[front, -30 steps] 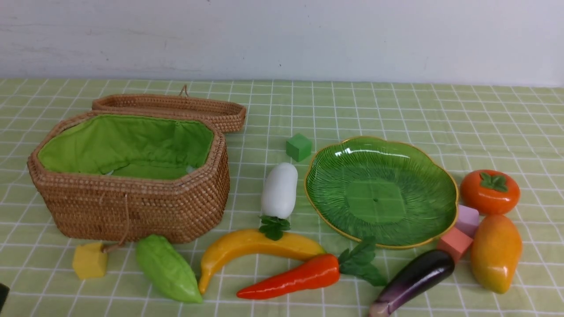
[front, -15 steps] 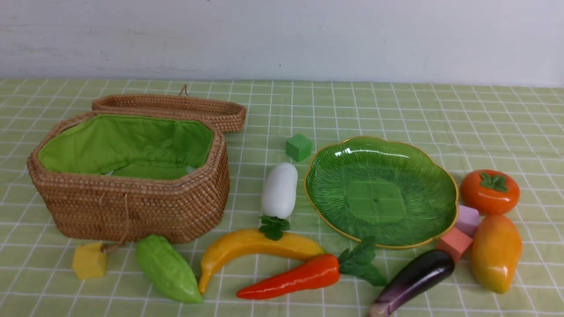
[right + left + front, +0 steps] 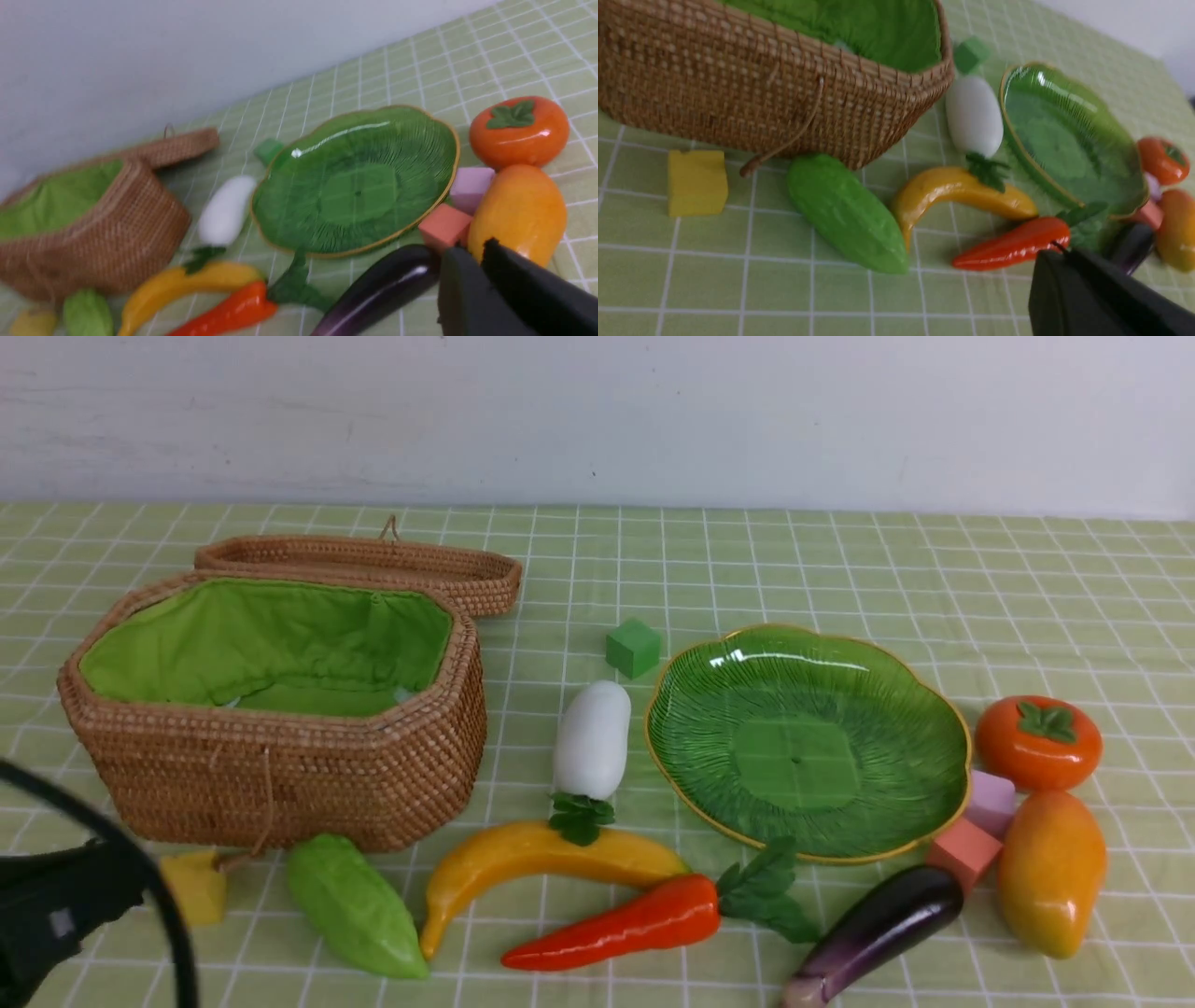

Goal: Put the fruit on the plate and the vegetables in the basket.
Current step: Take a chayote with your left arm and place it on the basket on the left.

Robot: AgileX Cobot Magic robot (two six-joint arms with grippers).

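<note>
Across the tabletop (image 3: 1074, 616), all the fruit and vegetables lay outside their two places, so the sorting had, in my judgement, not begun. The left claw (image 3: 1057, 252) had its fingers together and empty, near the front of the basket (image 3: 280, 784). The right claw (image 3: 472, 249) was near the mango (image 3: 1052, 873); whether its fingers were apart or together, I could not tell.

The banana (image 3: 523, 852) could bring the first trouble: the leaves of the white radish (image 3: 593, 737) lay over it, and the carrot (image 3: 625, 929) was against its end, so a lift could drag a vegetable along. The gourd (image 3: 355, 905) was close by the basket's front wall, and a claw coming down there could knock the wicker. The eggplant (image 3: 882, 924) and the mango crowded the red cube (image 3: 964, 852) near the plate (image 3: 798, 756), so careless fingers might catch the cube as well. Smooth skins could slip, I supposed, if the grip was off the middle.

As for looks, the banana was yellow and curved, the mango glossy orange-yellow, and the persimmon (image 3: 1038, 744) round, with a green cap. The gourd was light green and bumpy; the eggplant was dark purple and shiny.
</note>
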